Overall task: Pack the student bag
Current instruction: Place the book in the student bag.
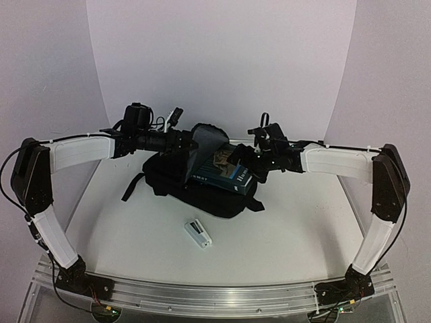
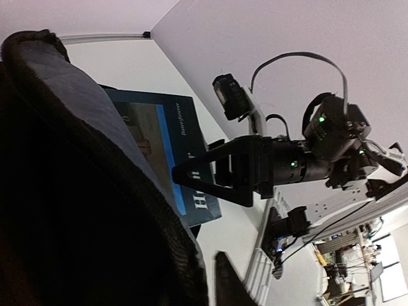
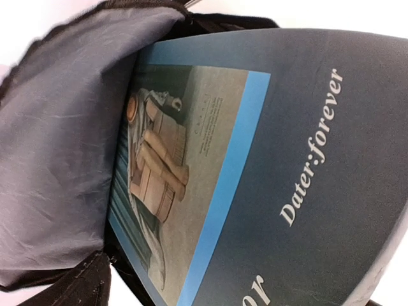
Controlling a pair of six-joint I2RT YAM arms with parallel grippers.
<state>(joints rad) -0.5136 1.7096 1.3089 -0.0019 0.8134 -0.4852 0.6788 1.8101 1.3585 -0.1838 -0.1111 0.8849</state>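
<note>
The student bag, black and soft, lies at mid-table with its grey-lined flap raised. My left gripper is at that flap. In the left wrist view the bag's rim fills the left side. One finger shows, a small gap away from the fabric, and the other is hidden. A dark blue book sticks halfway out of the bag's mouth. My right gripper is at the book's outer end. In the right wrist view a finger shows beside the book.
A small white object lies on the table in front of the bag. One black strap trails to the bag's left. The flat white backdrop stands close behind.
</note>
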